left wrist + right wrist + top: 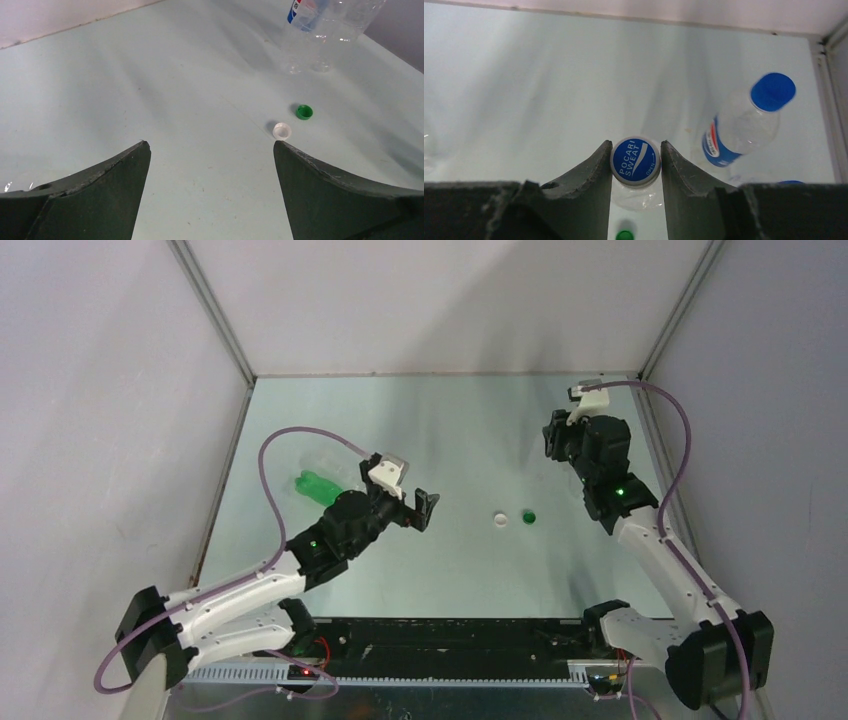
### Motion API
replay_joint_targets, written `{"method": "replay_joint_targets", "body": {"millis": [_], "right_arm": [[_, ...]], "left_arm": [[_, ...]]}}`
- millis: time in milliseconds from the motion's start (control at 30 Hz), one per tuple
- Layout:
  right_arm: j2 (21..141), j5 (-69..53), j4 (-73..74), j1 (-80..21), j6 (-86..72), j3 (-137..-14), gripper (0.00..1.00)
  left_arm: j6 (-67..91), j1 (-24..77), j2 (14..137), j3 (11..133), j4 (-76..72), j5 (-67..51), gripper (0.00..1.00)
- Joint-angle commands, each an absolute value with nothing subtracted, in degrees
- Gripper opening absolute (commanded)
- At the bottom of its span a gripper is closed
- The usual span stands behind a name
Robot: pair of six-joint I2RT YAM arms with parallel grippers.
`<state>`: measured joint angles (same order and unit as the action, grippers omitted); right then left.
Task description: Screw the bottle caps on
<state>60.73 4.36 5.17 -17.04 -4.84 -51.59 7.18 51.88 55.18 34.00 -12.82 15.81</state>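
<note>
1. At the left side of the table (pixel 450 420), the green bottle (pixel 316 487) lies on its side, partly hidden behind the left arm.
2. Just right of it, the left gripper (pixel 425 508) hangs over bare table. Its jaws are spread wide and hold nothing; in the left wrist view its fingers (pixel 100 190) sit well apart.
3. Near the middle of the table, the white cap (pixel 499 519) rests on the surface. The green cap (pixel 528 517) lies just beside it on the right, close but not touching. In the left wrist view both look open side up.
4. Toward the far right, the right gripper (pixel 636 145) is clamped on the Pocari cap (pixel 635 160), a blue cap printed POCARI SWEAT, with one finger pressed on each side. That cap sits on top of a clear bottle (pixel 636 197) directly beneath it.
5. Furthest right in the right wrist view, the Pepsi-label bottle (pixel 734 135) stands near the table's corner. It wears a second blue cap (pixel 772 91) and is apart from the gripper.
</note>
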Motion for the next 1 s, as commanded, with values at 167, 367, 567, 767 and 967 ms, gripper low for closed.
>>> {"method": "replay_joint_targets", "body": {"millis": [167,367,567,767,967], "right_arm": [[67.6,14.3,-10.1,-15.6,-3.4,-48.3,0.01],[70.6,15.2,-13.5,-15.4,-5.1,-45.8,0.02],[72.1,15.3,-13.1,-15.3,-6.2,-44.8,0.07],[72.4,15.4,-11.8,-15.3,-6.4,-44.8,0.27],[71.7,14.9,-11.5,-15.4,-5.5,-44.9,0.45]], "left_arm": [[6.7,50.8,52.6,33.6,-11.8,19.9,1.00],[6.2,50.6,53.3,33.7,-11.9,19.6,1.00],[6.0,50.6,53.7,33.7,-12.0,19.3,1.00],[6.0,50.5,53.7,33.3,-12.3,18.9,1.00],[6.1,50.6,53.4,33.2,-12.5,18.8,1.00]]}}
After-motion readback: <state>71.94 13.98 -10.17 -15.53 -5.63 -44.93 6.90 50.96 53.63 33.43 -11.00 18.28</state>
